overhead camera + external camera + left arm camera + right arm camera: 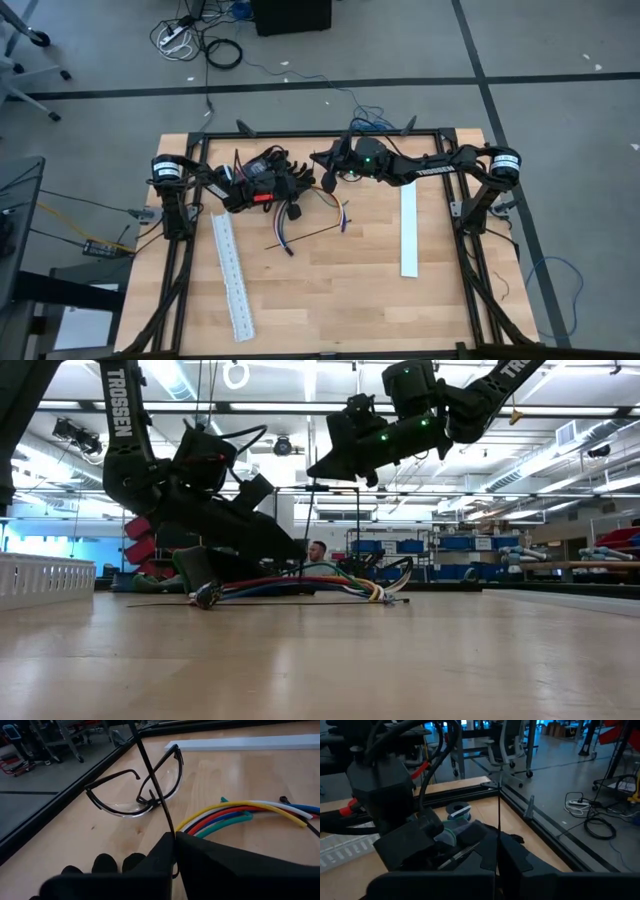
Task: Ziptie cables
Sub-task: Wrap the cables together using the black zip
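Cables [300, 588] on table; TROSSEN lettering on left arm [120, 405]

The wooden surface [330, 290] sits inside a black frame [330, 132] on a grey floor [560, 40] crossed by dark tape lines [300, 85]. Loose cords and a white power strip [172, 35] lie on the floor beyond the far edge. Part of a wheeled chair base [30, 40] shows at one corner. Across the room, long ceiling lights [300, 405] run overhead, shelves with blue bins [370, 546] line the back, and a seated person [317, 550] shows far off.
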